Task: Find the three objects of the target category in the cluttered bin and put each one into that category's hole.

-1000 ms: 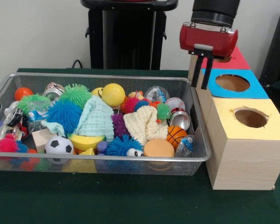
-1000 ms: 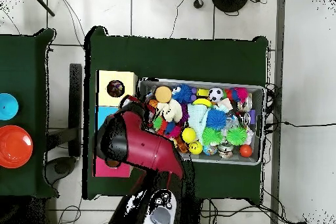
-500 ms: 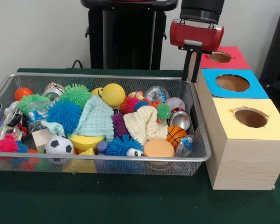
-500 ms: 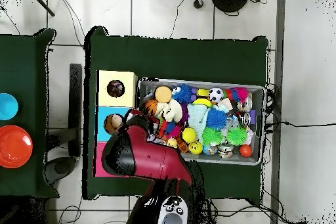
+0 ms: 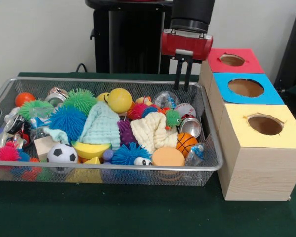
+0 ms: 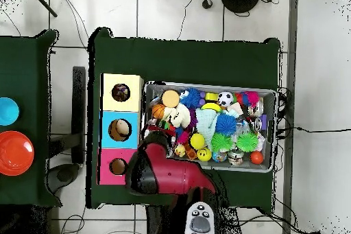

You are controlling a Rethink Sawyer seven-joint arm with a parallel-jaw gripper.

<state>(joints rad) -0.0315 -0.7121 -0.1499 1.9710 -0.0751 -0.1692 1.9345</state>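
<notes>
Wire-mesh bin (image 5: 207, 165) on the dark green desk (image 5: 138, 212) is the search area, and it lies directly below and forward of the tool (image 5: 184, 84). We read the black two-fingered tool as released and empty: its two fingers hang straight down with a narrow gap between them and nothing held. It hovers above the bin's rear rim, at the corner nearest the row of three wooden boxes (image 5: 256, 163), whose tops are red (image 5: 246, 63), blue (image 5: 266, 94) and yellow (image 5: 286, 136), each with a round hole. The task does not name the target category, so we cannot tell which items or which hole apply.

We judge the step in hand to be the approach for a pick. To do it well:

1. Choose an item that sits on top of the pile and has free space on two opposite sides. Just below the tool lie a clear plastic ball (image 5: 166, 98), a white baseball (image 5: 185, 109) and a silver can (image 5: 191, 127). The yellow ball (image 5: 119, 100) lies further along the bin from the tool and sits high and exposed.
2. Descend vertically, keeping the fingers clear of the mesh wall.
3. Avoid the cream knitted cloth (image 5: 150, 131) and the spiky rubber balls (image 5: 68, 121), which may snag or drag neighbours.
4. Close on the item's widest part; round items may roll from an off-centre grip.
</notes>
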